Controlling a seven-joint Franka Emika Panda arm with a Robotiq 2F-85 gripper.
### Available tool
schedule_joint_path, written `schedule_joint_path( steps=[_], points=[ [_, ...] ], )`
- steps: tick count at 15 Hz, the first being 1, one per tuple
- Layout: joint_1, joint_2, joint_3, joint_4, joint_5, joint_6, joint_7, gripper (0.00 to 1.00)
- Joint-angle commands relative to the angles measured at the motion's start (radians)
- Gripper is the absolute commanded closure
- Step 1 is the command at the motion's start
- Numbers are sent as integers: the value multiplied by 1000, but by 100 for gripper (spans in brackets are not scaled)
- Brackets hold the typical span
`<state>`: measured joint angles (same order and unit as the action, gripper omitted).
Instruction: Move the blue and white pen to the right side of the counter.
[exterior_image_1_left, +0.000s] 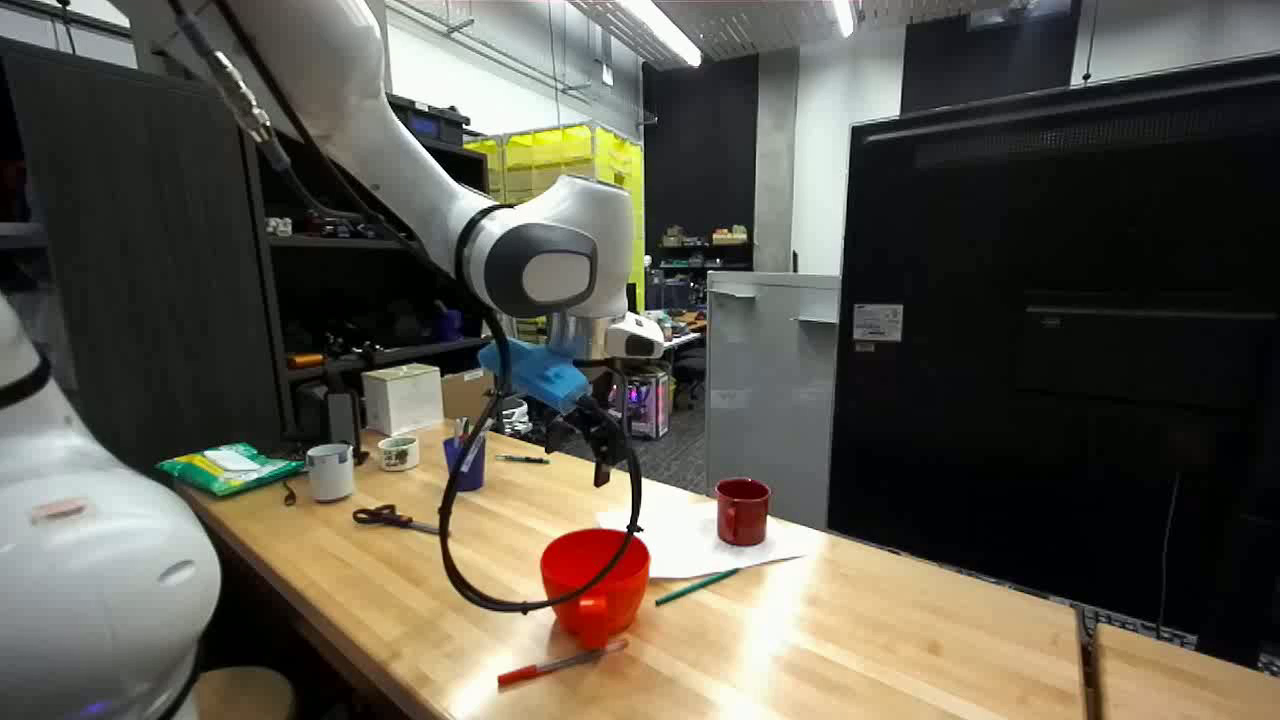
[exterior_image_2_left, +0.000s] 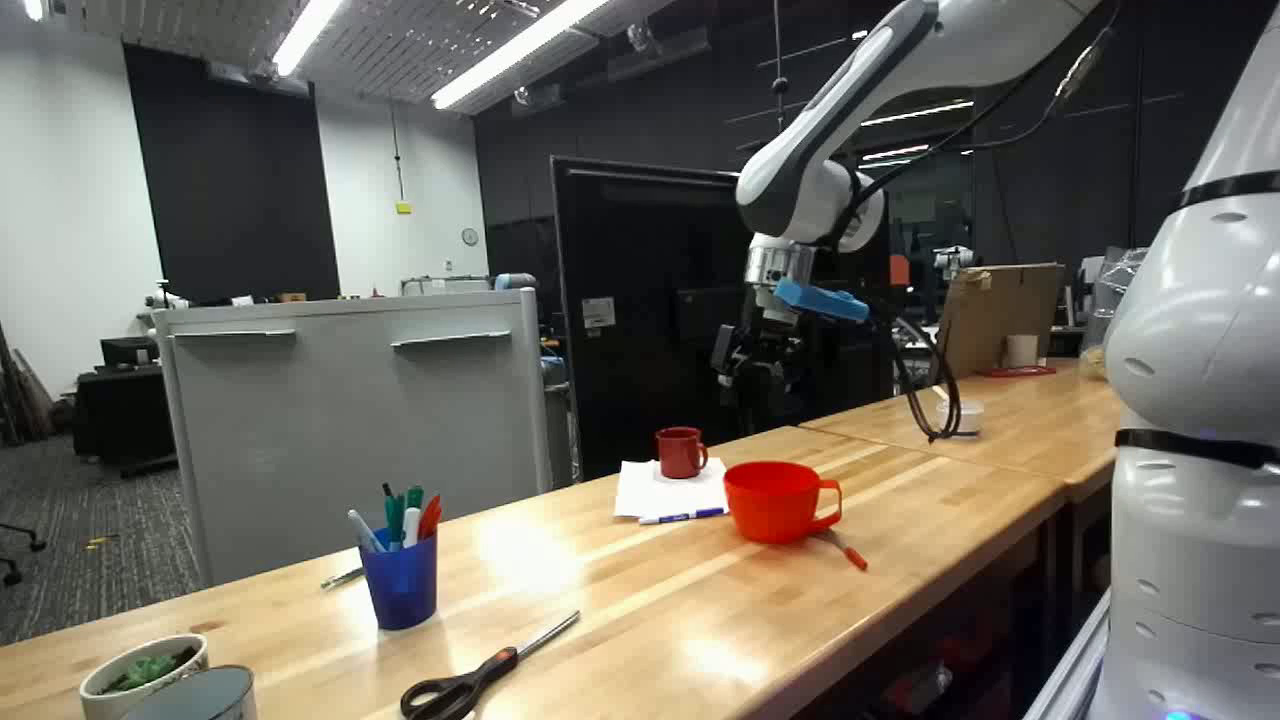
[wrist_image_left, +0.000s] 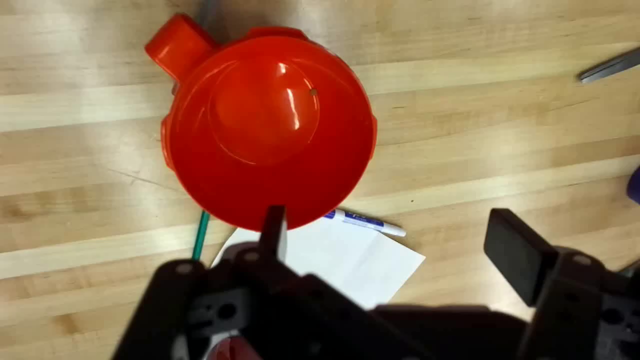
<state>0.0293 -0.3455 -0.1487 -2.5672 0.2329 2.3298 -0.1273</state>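
Observation:
The blue and white pen lies at the edge of a white paper sheet in the wrist view, with one end hidden by the red bowl's rim. It also shows in an exterior view, lying in front of the paper, left of the bowl. In an exterior view the bowl stands in that area and the pen does not show. The counter is light wood. My gripper is open and empty, its fingers wide apart above the counter. It hangs well above the surface in both exterior views.
The red bowl stands beside the pen. A dark red mug stands on the paper. A green pen, a red pen, scissors and a blue pen cup are also on the counter.

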Motion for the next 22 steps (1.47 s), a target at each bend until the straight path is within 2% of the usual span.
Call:
schedule_joint_path(
  steps=[1,4,7,13,15,16,18,22],
  points=[
    [-16,0,15,2,6,-4,-4,0],
    [-7,22,24,25,-7,-23,-13,0],
    [34,97,52,97,-22,-96,-100,0],
    [85,321,137,291,-47,-191,-238,0],
    [81,407,170,374,-131,-230,-230,0],
    [68,318,168,278,-78,-178,-212,0],
    [65,359,179,303,-85,-176,-209,0],
    [56,348,176,300,-84,-177,-210,0]
  ],
)
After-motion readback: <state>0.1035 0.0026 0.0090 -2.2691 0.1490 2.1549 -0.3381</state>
